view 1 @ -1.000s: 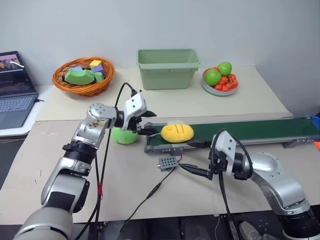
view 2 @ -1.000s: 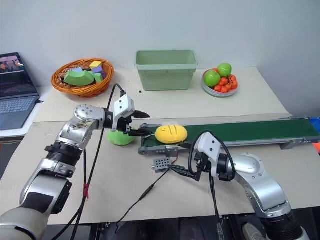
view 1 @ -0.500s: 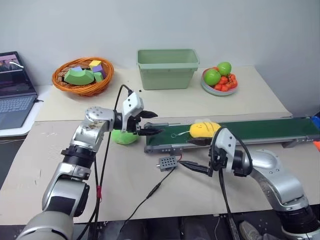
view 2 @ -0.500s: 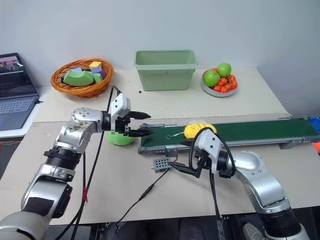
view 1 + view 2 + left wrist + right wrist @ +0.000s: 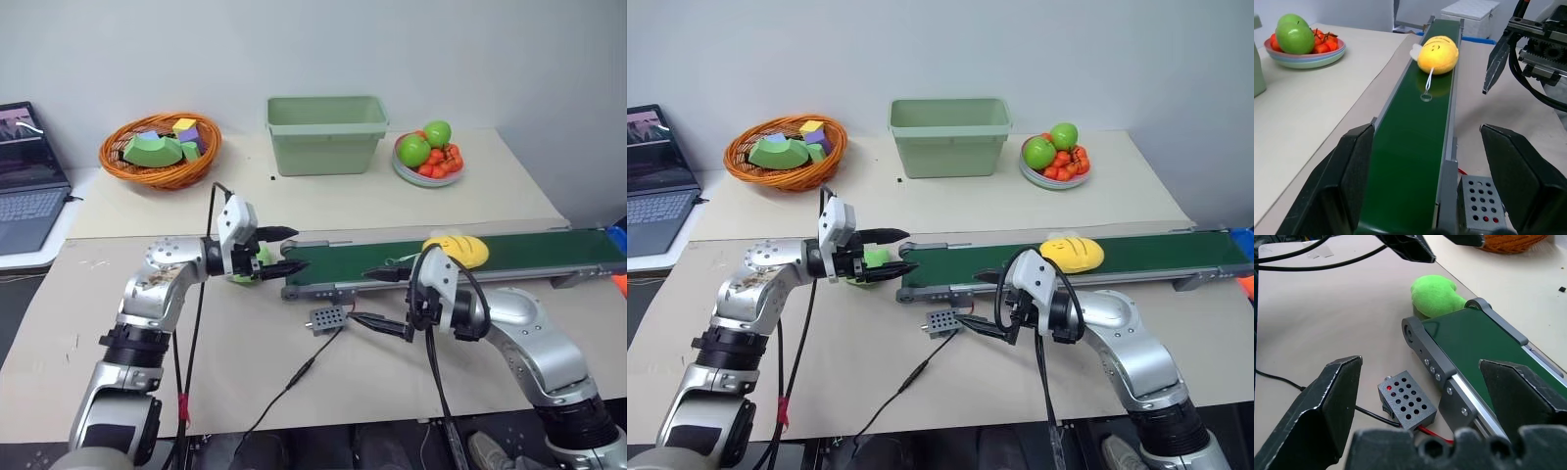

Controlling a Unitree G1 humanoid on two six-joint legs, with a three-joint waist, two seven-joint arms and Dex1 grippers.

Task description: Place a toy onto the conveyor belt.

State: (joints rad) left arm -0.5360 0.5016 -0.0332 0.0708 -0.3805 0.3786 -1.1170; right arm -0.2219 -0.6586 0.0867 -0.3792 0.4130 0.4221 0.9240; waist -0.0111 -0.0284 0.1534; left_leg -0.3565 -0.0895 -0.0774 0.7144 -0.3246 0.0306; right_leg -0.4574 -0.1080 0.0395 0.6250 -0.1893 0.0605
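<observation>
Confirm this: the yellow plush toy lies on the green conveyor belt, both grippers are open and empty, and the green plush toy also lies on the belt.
One thing is wrong. The green plush toy is not on the conveyor belt; it lies on the table beside the belt's end roller, as the right wrist view shows. The rest holds: the yellow plush toy lies on the belt, and the left gripper and right gripper are open and empty.

1. Small oval yellow plush toy (image 5: 1437, 54): soft, matt cloth pile with dark stitched lines.
2. Long dark green conveyor belt (image 5: 1415, 147): smooth, faintly glossy surface in a grey brushed-metal frame.
3. Bright green plush toy (image 5: 1436, 296): fuzzy cloth.
4. Small grey perforated box (image 5: 1406, 400): matt plastic.
5. Beige tabletop (image 5: 411, 206): smooth, matt.
6. Orange woven basket (image 5: 157, 168): rough wicker.
7. Pale green rectangular bin (image 5: 325, 132): smooth plastic.
</observation>
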